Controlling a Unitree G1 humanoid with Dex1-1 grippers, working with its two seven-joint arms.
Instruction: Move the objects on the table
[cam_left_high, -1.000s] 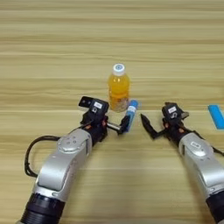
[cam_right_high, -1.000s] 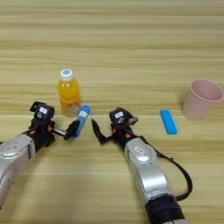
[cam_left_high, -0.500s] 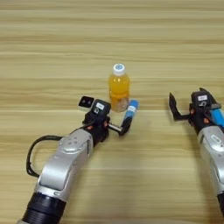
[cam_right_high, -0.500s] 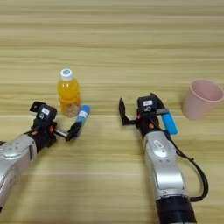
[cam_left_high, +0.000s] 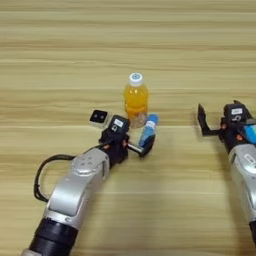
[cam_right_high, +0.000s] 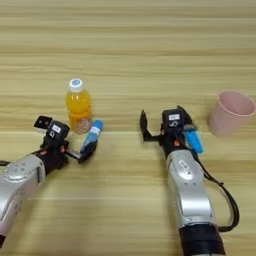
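A small bottle of orange drink (cam_left_high: 136, 100) with a white cap stands upright mid-table. Leaning just right of it is a blue tube (cam_left_high: 148, 131) with a white label. My left gripper (cam_left_high: 144, 144) is open at the tube's lower end, reaching in from the lower left. A tiny black-and-white square block (cam_left_high: 99, 116) lies flat behind the left wrist. My right gripper (cam_right_high: 165, 124) stands open further right, one black finger (cam_right_high: 144, 129) spread out to the left. A second blue tube (cam_right_high: 194, 140) lies against the gripper's right side, partly hidden by it.
A pink cup (cam_right_high: 232, 112) stands upright at the right, just beyond the second blue tube. A black cable (cam_left_high: 42, 172) loops beside the left forearm. The wooden table (cam_left_high: 125, 40) stretches away behind the bottle.
My right gripper has swung right, away from the first tube, over to the second blue tube near the cup. The left gripper stays open at the first tube.
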